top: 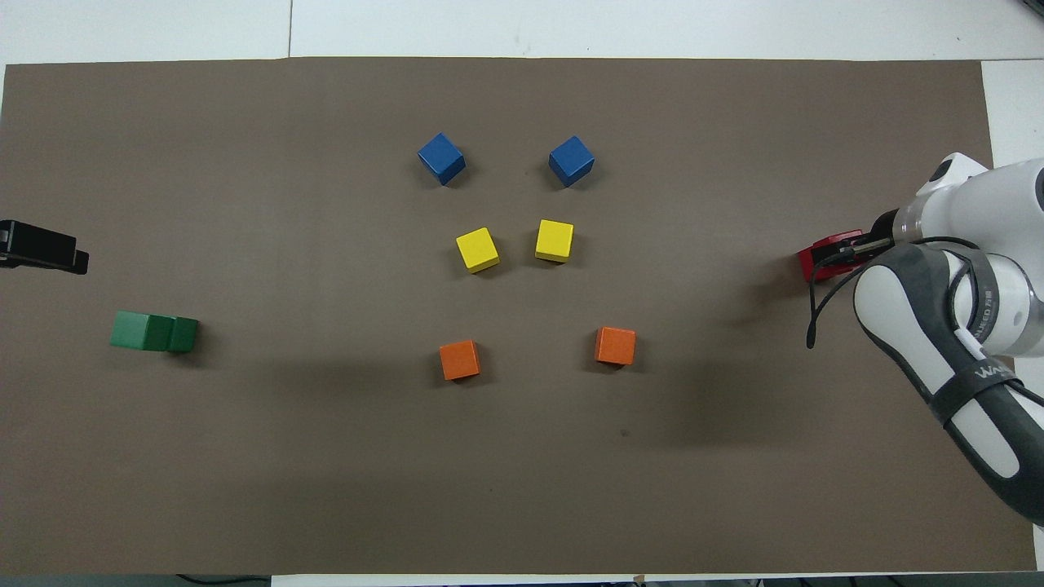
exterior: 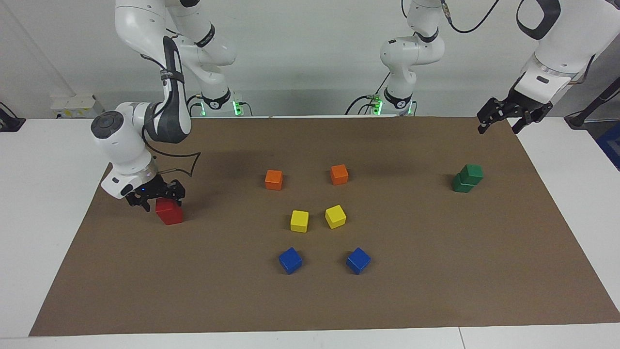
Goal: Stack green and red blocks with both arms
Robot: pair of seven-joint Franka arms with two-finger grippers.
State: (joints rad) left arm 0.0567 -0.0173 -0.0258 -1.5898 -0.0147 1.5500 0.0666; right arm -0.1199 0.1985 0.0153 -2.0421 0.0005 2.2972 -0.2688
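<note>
While the right gripper [exterior: 157,198] sits right on top of the bright red plain cube [exterior: 170,214] at the right arm's end of the brown mat [exterior: 310,300], the two dark green plain cubes [exterior: 467,178] stand stacked at the left arm's end.

The red lies directly under the right gripper and touches it, so any coming move there is straight up or down. The jaws are wide open, not clamped on it. The red shape looks taller than one cube, so I'd guess two stacked, but I only make out one for sure. The left gripper [exterior: 503,118] waits up over the mat's edge, jaws apart, well clear of the green stack, whose top cube sits a bit offset. Count: two green, two small orange cubes [exterior: 273,180], two small yellow cubes [exterior: 299,221], two small blue cubes [exterior: 290,260].
</note>
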